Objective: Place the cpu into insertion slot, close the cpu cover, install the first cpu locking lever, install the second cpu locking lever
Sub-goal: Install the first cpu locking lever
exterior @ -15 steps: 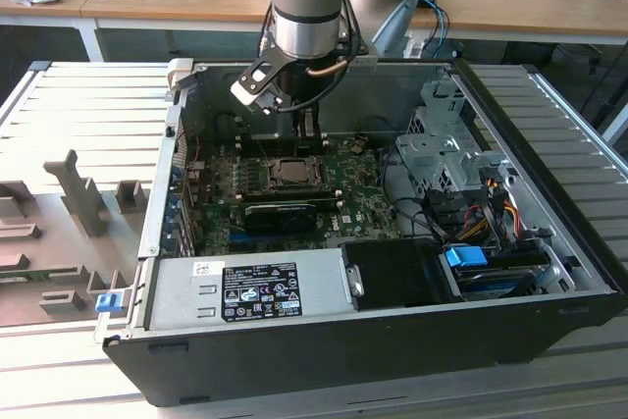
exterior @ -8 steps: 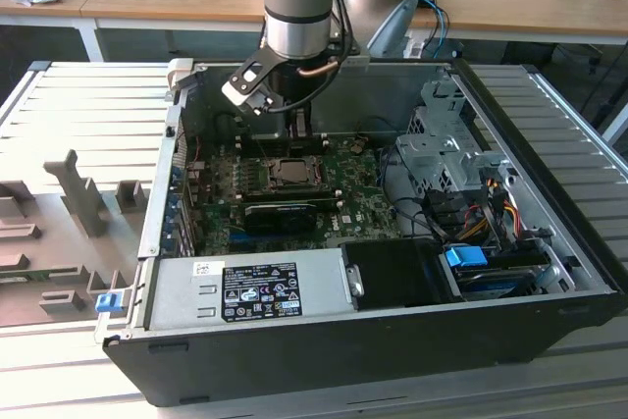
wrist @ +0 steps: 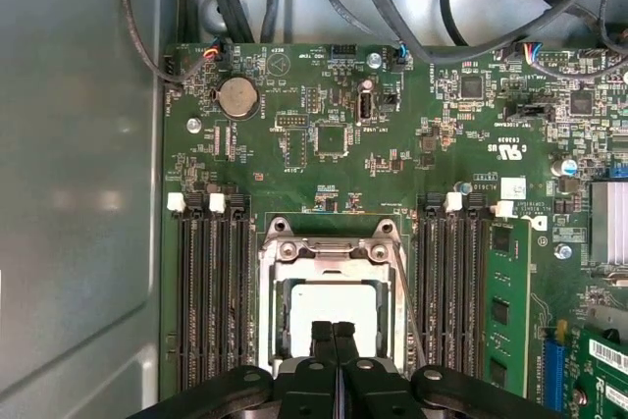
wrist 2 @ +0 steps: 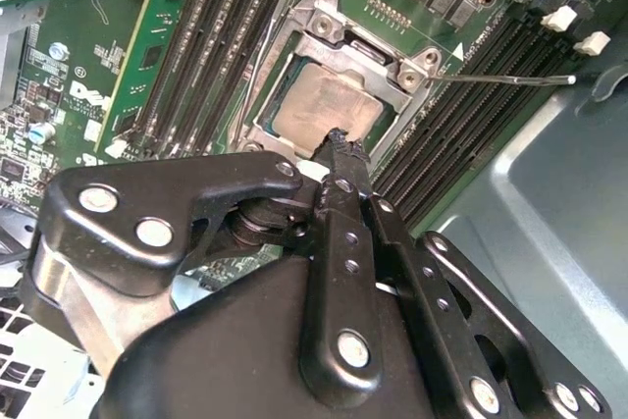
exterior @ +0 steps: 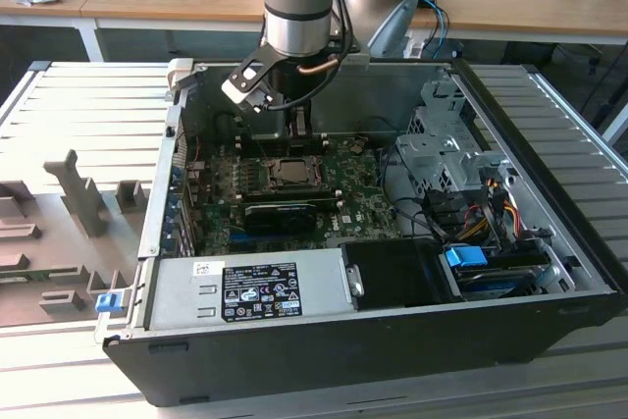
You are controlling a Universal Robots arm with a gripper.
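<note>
The cpu lies flat in its socket on the green motherboard, dull silver top showing through the square opening of the cpu cover. The cover rests down around the chip. My gripper is shut with nothing between its fingers. Its tips hang over the cpu's edge nearest the arm; I cannot tell if they touch it. One thin wire locking lever sticks out sideways from the socket, and another lever runs along the opposite side. In the exterior view the gripper stands just behind the socket.
Black memory slots flank the socket on both sides. A grey power supply sits at the case front, and a drive cage with coloured cables is on the exterior view's right. Case walls enclose the board. Cables cross above it.
</note>
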